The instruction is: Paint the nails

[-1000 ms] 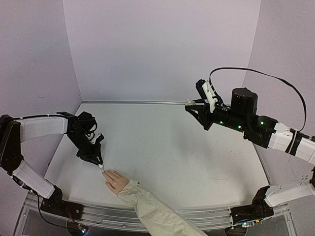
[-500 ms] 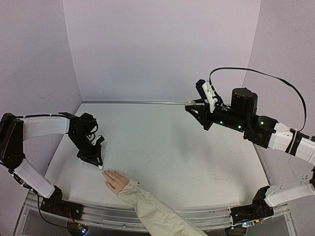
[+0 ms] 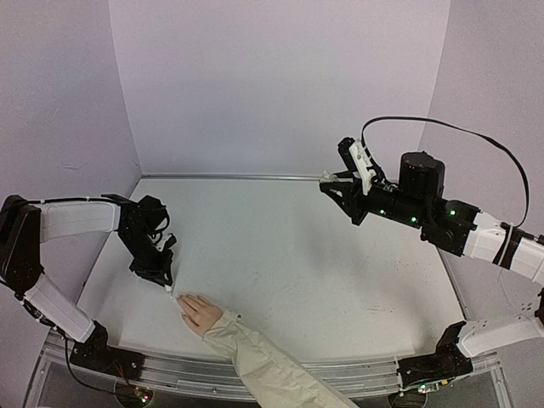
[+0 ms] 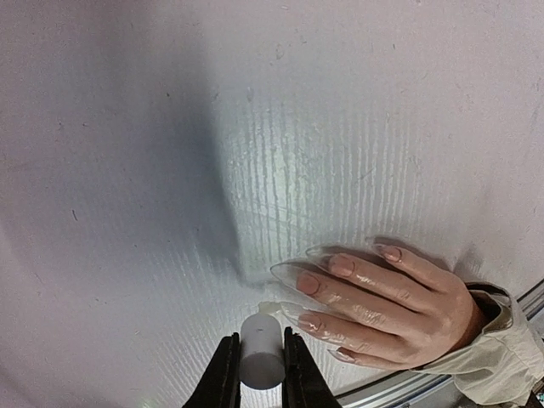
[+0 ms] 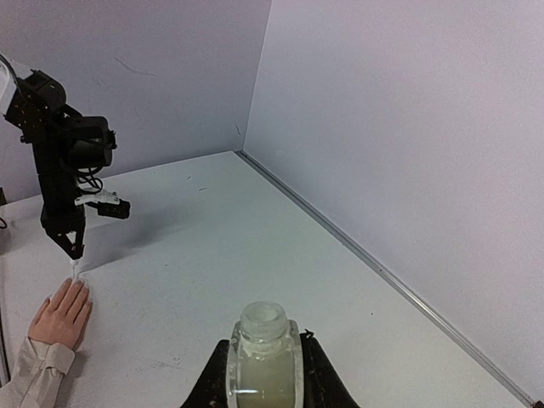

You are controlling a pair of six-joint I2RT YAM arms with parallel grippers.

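The pale pink mannequin hand point(image 3: 201, 312) lies flat near the table's front left, its cream sleeve point(image 3: 255, 364) running to the near edge. Its long nails point(image 4: 308, 283) point towards my left gripper. My left gripper point(image 3: 163, 283) is shut on the white brush cap point(image 4: 260, 350). The brush tip point(image 4: 270, 307) is down at the tip of one finger's nail point(image 4: 309, 323). My right gripper point(image 3: 328, 181) is raised over the far right of the table. It is shut on the small open bottle point(image 5: 264, 353), which holds pale liquid. The hand also shows in the right wrist view point(image 5: 61, 311).
The white table point(image 3: 289, 255) has lilac walls at the back and both sides, and a metal rail point(image 3: 340, 370) along the near edge. The left arm point(image 5: 64, 170) shows far off in the right wrist view.
My left gripper has shifted slightly to the left with the brush, its tip staying at the fingertips. The right arm and the bottle have not moved.
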